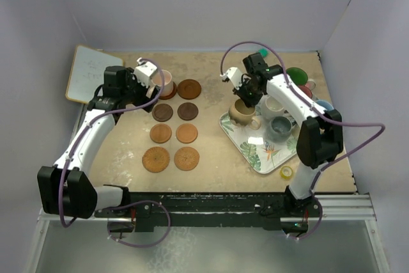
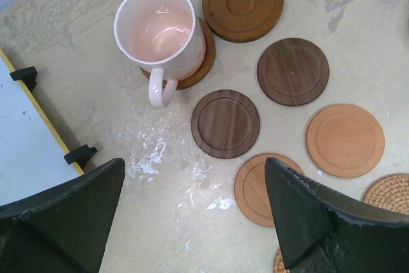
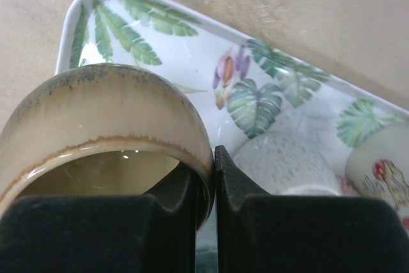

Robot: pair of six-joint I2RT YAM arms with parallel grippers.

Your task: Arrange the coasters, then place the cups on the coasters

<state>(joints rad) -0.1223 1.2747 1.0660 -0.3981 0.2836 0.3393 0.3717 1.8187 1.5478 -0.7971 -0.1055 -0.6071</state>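
Observation:
A pink cup [image 2: 161, 30] stands upright on a brown coaster [image 2: 198, 71] at the top left of a grid of coasters [image 1: 186, 133]. Other coasters lie bare: dark ones [image 2: 225, 123] [image 2: 293, 71], light ones [image 2: 345, 140], woven ones [image 1: 156, 159]. My left gripper [image 2: 195, 222] hangs open above the table just short of the pink cup [image 1: 163, 80], holding nothing. My right gripper [image 3: 214, 164] is shut on the rim of a tan cup [image 3: 96, 119], one finger inside and one outside. The tan cup [image 1: 243, 112] is at the far left corner of the leaf-patterned tray [image 1: 255, 151].
A grey mug [image 1: 280, 127] and a white mug [image 1: 275, 105] also stand on the tray. Green [image 1: 296, 76], red [image 1: 305, 89] and light blue [image 1: 324, 105] mugs sit at the right edge. A yellow tape roll [image 1: 287, 172] lies near the front. A whiteboard [image 1: 86, 73] lies far left.

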